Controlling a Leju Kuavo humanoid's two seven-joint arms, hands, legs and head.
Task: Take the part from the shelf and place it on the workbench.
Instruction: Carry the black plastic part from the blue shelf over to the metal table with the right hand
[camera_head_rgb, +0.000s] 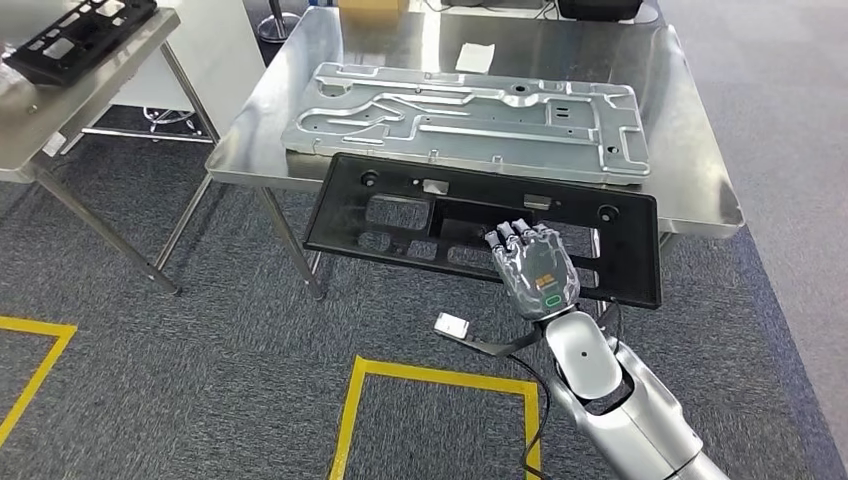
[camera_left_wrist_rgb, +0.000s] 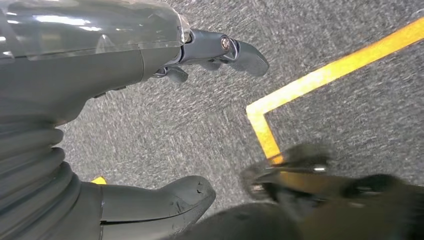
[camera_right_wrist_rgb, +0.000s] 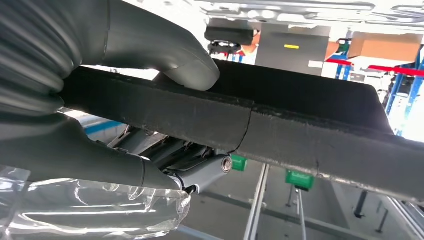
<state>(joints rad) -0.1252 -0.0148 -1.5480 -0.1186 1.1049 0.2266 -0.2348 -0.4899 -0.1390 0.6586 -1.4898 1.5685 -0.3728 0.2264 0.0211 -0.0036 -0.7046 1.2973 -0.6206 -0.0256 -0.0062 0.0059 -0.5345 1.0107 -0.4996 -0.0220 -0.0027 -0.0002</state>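
Right hand (camera_head_rgb: 534, 267) clamps the near edge of the flat black plastic panel (camera_head_rgb: 420, 215), its far edge overlapping the steel desk (camera_head_rgb: 690, 150) beside a grey stamped metal plate (camera_head_rgb: 470, 118). Left hand (camera_left_wrist_rgb: 210, 52) hangs over grey carpet (camera_left_wrist_rgb: 165, 130), fingers apart, holding nothing

Grey speckled carpet (camera_head_rgb: 200, 340) covers the floor, marked with yellow tape lines (camera_head_rgb: 352, 405) forming rectangles. A second steel table (camera_head_rgb: 40, 110) on slanted legs stands at the left, well apart from the larger one. A cardboard box (camera_head_rgb: 372, 8) sits at that larger table's far edge.
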